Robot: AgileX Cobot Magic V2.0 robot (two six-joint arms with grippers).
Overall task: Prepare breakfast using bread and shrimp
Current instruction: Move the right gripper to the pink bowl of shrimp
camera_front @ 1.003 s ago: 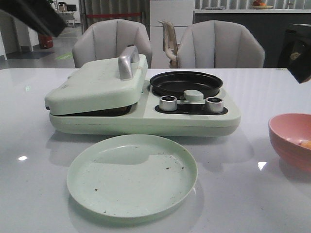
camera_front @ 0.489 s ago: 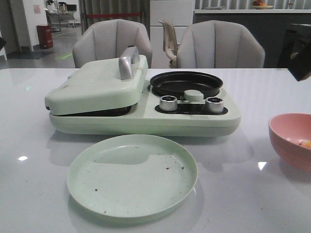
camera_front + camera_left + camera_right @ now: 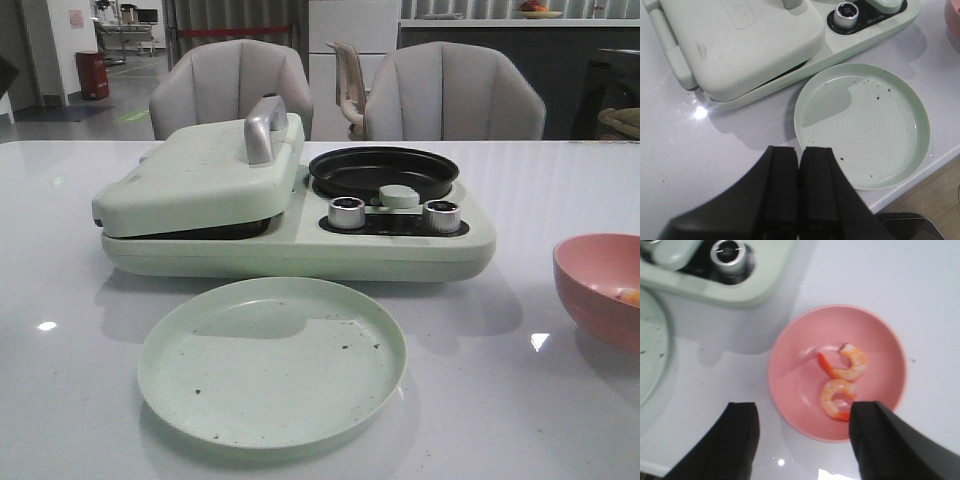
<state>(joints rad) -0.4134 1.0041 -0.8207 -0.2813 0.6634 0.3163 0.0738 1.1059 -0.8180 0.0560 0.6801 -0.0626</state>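
A pale green electric breakfast maker (image 3: 300,215) with a closed hinged lid and a silver handle (image 3: 262,128) is seen on the glossy white tabletop (image 3: 60,330), with a round black frying pan (image 3: 383,172) set into its right half and two silver knobs (image 3: 347,212) along its front edge. Just in front of the appliance, apart from it, a round pale green plastic plate (image 3: 272,360) is laid flat; its surface is bare apart from scattered dark crumbs. Near the right edge of the tabletop a pink round bowl (image 3: 600,288) is placed, well apart from the plate. In the right wrist view two small curled orange-pink and white shrimp (image 3: 845,362) are seen lying inside the bowl, close to one another near its centre. The right pincer (image 3: 802,437) is held above the near rim of the bowl with its two black fingers (image 3: 740,435) spread wide, nothing being gripped between them. The left pincer (image 3: 799,185) is held over the tabletop just beside the plate, its black fingers (image 3: 782,187) nearly closed but slightly apart. No slice of bread can be made out in any view; whether any lies under the closed lid cannot be told. Grey upholstered chairs (image 3: 455,92) are seen behind the tabletop.
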